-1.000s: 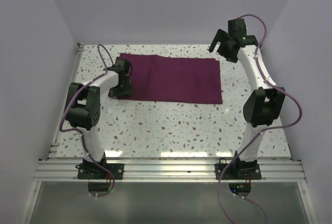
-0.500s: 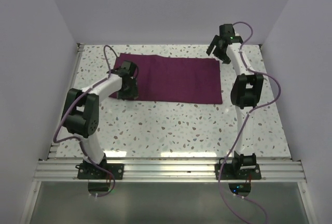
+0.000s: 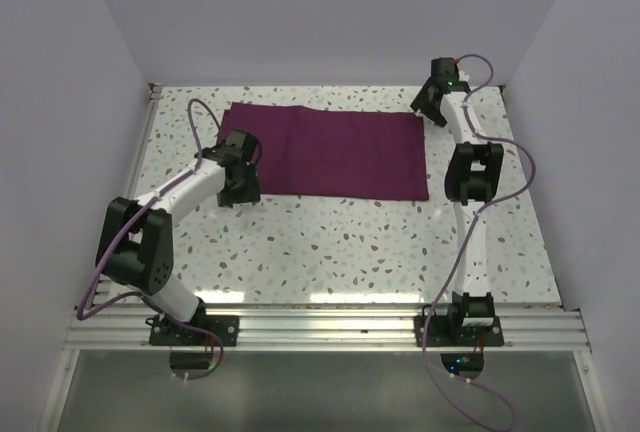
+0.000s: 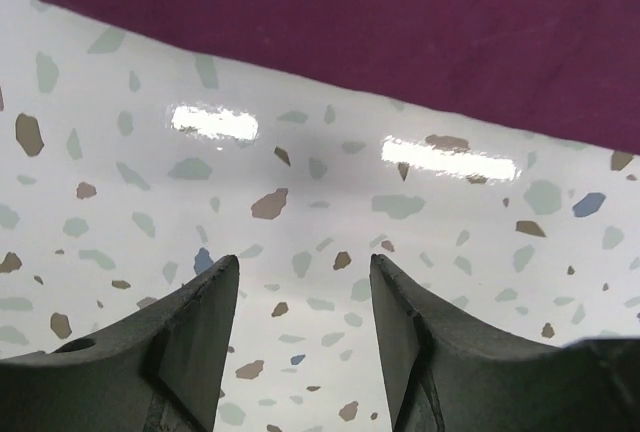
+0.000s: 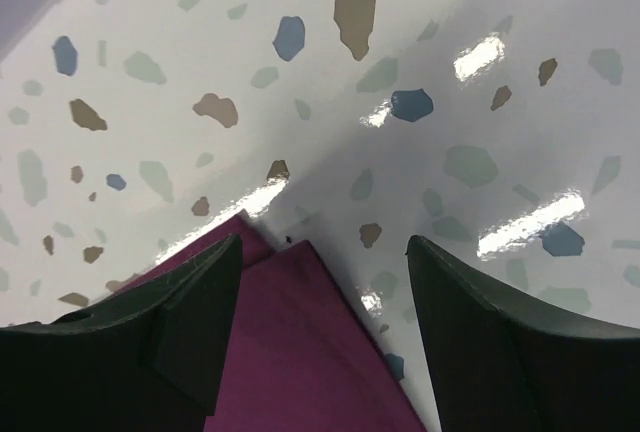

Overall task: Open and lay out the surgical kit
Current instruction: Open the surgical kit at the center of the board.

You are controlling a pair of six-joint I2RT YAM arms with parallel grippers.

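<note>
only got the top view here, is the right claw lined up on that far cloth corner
observer: yes. In the right wrist view the right claw is open, and the cloth corner lies between its fingers, not pinched.
operator: one layer at that corner or more
observer: two edges show there, one overlapping the other.
operator: and the left claw
observer: the left claw is open over bare table; the cloth edge lies ahead of its fingertips, not between them.
</note>
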